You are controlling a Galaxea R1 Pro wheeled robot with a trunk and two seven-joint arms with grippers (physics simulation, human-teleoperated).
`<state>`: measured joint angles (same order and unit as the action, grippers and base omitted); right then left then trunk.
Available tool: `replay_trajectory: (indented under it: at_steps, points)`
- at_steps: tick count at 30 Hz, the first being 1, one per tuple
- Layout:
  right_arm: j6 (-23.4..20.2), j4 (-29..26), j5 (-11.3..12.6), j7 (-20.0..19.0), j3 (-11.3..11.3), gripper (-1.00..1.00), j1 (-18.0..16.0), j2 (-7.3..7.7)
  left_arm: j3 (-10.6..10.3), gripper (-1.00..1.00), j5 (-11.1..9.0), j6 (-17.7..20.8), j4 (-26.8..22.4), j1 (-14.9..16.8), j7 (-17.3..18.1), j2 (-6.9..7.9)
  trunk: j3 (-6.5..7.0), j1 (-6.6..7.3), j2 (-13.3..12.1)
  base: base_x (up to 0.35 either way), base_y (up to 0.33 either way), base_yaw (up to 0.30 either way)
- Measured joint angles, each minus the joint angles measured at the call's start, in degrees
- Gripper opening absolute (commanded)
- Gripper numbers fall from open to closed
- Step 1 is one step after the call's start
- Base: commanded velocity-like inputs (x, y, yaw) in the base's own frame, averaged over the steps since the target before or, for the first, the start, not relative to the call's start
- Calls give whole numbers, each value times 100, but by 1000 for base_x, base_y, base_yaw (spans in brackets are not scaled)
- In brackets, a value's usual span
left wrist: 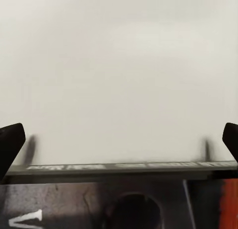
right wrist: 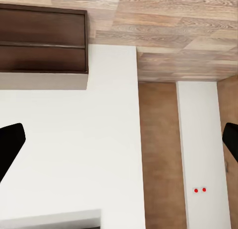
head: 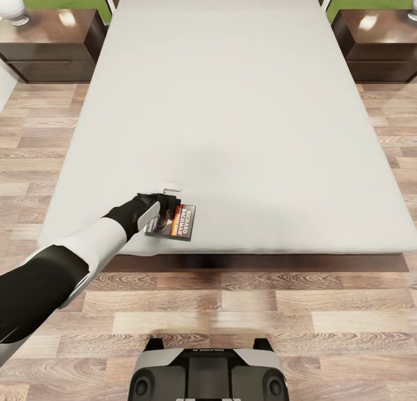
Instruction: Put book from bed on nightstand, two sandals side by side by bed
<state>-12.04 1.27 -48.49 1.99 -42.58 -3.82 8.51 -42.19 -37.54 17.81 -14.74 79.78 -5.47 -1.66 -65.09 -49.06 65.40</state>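
The book (head: pixel 175 222), dark with an orange band and white lettering, lies flat on the light-grey bed (head: pixel 243 99) close to its front edge. My left gripper (head: pixel 164 203) sits right over the book's left part, open. In the left wrist view the fingertips (left wrist: pixel 10 139) stand wide apart, with the book (left wrist: pixel 119 201) just under them and the mattress (left wrist: pixel 119 65) beyond. Two dark nightstands (head: pixel 52 44) (head: pixel 376 42) flank the head of the bed. My right gripper (right wrist: pixel 119 144) is open and holds nothing. The sandals are out of view.
A white lamp (head: pixel 11 7) stands on the left nightstand. Wood-plank floor (head: pixel 260 308) runs between the bed's foot and my base (head: pixel 208 375). The right wrist view looks at a dark two-drawer cabinet (right wrist: pixel 42 40), a white surface and plank floor (right wrist: pixel 173 30).
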Motion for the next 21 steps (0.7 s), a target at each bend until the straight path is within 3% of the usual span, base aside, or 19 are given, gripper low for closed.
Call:
replay_trajectory:
  at_steps: [21]
  points:
    - [6,0,-7,0,0,100,0,38,0,100,0,0,0,0,0,-13,-37,-44,82,0,0,0]
